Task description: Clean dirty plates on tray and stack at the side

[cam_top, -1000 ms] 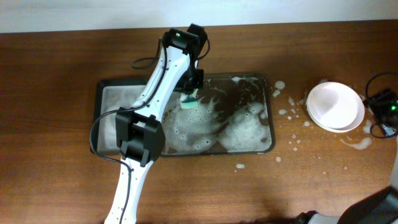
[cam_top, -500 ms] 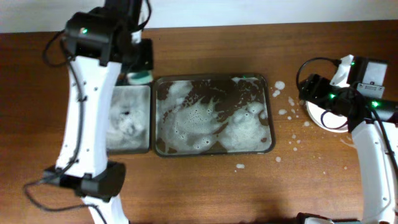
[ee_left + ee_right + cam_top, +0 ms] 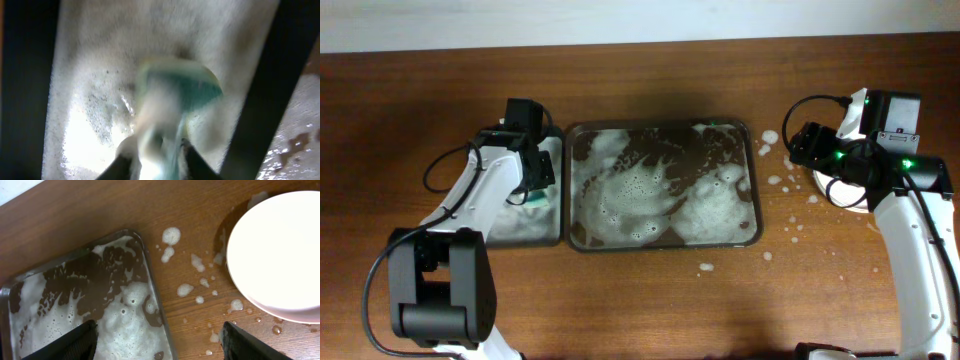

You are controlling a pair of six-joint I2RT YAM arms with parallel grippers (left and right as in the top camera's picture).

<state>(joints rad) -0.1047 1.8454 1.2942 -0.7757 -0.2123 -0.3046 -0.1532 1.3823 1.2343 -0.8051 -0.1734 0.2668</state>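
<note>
Since the earlier frame our left arm point(image 3: 480, 195) has folded down over the narrow tray point(image 3: 510, 228), left claw point(image 3: 156, 157) pinching the sponge point(image 3: 187, 85). Plates point(image 3: 280, 255) sit stacked on the worktop point(image 3: 650, 310) right of the tray point(image 3: 720, 150), near our spread right claw point(image 3: 160, 340). We should lower the sponge onto the foam point(image 3: 90, 75), release, then lift straight.

Wooden table point(image 3: 650, 310) flecked with foam blobs point(image 3: 171, 235), plus 1 green sponge point(image 3: 197, 90) over a narrow foamy tray point(image 3: 520, 243).
</note>
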